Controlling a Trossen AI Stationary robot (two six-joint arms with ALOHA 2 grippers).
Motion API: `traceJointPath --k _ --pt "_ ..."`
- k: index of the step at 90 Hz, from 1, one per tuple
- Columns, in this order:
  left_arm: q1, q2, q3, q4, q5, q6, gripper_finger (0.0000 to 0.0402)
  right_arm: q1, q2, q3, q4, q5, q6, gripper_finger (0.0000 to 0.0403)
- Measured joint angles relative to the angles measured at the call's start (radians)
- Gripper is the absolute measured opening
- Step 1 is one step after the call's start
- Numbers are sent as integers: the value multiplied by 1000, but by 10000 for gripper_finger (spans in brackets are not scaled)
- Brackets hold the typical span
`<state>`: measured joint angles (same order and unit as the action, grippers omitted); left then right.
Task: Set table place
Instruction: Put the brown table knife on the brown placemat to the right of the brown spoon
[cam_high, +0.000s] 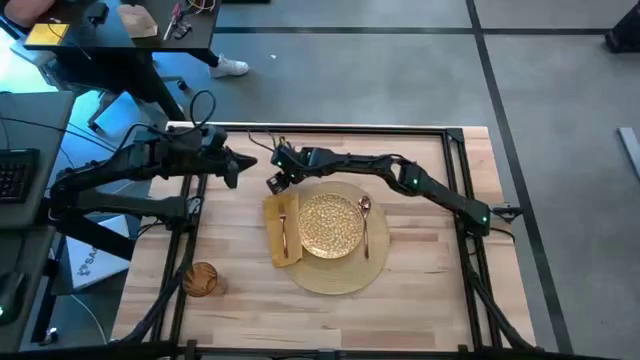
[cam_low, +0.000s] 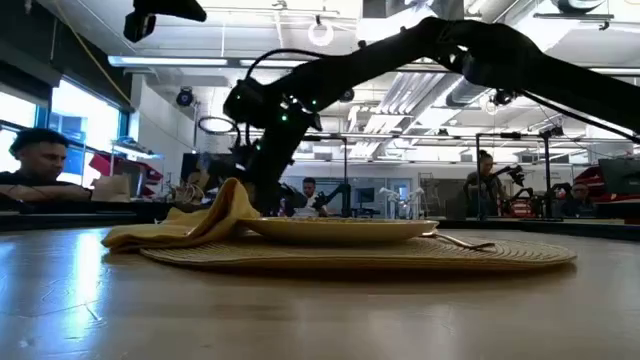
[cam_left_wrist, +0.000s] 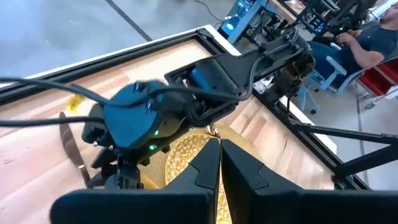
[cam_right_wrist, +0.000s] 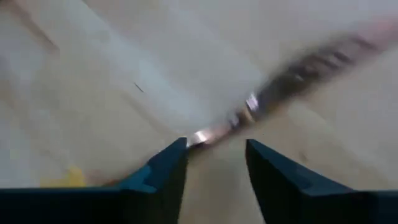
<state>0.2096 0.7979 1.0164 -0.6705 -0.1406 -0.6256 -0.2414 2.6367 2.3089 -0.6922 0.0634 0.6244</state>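
On the table lies the round straw mat with the gold plate on it. The yellow napkin lies left of the plate with one piece of cutlery on it. A spoon lies to the plate's right. The amber tumbler stands near the left front. My right gripper is open at the mat's far left. Another slim cutlery piece lies blurred, its middle just ahead of the fingertips. My left gripper hovers shut at the far left. My right gripper has its fingertips close by the slim cutlery piece's middle. Blur hides whether they touch it.
The black rail frame edges the table. Bare wood lies at the right and front of the mat. In the low view the napkin bulges up beside the plate. People sit in the room beyond.
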Motion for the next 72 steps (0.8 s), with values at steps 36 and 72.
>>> traceJointPath --k 36,72 --pt "0 0 0 1 -4 1 0 -27 -32 36 -139 -11 -101 2" --pt "0 0 0 1 -8 0 0 -6 36 46 49 -133 -39 0"
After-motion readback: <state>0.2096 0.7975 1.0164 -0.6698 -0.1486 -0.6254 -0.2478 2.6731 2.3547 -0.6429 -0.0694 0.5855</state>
